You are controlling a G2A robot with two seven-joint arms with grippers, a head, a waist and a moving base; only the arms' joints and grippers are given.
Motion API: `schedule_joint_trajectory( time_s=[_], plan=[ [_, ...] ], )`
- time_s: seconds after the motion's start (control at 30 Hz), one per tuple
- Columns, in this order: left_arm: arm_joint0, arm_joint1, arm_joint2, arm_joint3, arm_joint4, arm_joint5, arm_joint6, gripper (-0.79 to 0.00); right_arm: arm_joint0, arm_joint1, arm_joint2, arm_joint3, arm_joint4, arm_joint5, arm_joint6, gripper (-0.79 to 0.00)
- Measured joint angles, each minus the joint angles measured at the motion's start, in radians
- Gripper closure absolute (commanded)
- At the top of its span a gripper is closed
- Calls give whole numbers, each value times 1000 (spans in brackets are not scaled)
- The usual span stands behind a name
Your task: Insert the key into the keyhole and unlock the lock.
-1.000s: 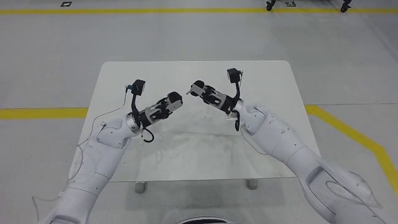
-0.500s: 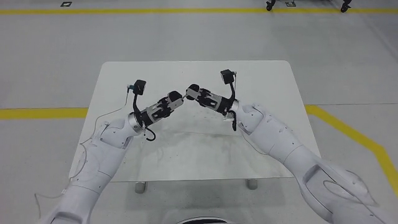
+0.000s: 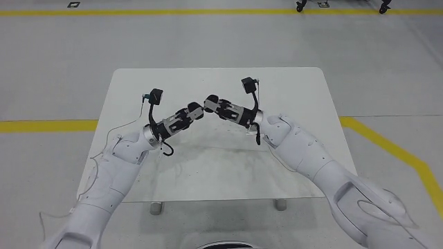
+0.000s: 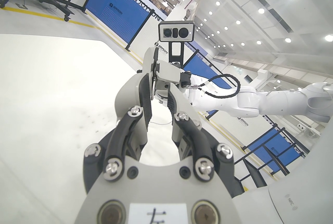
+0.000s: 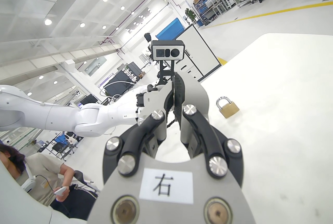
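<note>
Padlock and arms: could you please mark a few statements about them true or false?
1. The padlock lies on the table. True.
2. The right jaws hold the padlock. False: it lies free on the table, apart from them.
3. The left arm and right arm meet tip to tip above the table. True.
4. The table is black. False: it is white.
5. The padlock's body is silver. False: the body is brass-coloured and the shackle silver.
</note>
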Motion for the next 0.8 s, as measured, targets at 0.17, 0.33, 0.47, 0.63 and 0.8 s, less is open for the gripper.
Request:
schedule_joint_trajectory(
  time_s=[0.17, 0.33, 0.47, 0.63, 0.8],
  plan=[
    [-11, -1, 7, 18, -11, 0, -5, 0, 3, -6, 5, 2, -12, 0, 11, 0],
    [-16, 0, 3, 29, -15, 0, -2, 0, 3, -7, 13, 0, -27, 0, 15, 0],
    [-15, 3, -11, 32, -3, 0, 12, 0, 0, -5, 14, -3, -37, 0, 29, 0],
    [-6, 8, -28, 23, 17, 0, 29, 0, 0, -5, 9, -5, -34, 0, 64, 0],
    [0, 10, -28, 14, 30, 0, 36, 0, -2, -4, 13, -11, -20, 0, 79, 0]
  ],
)
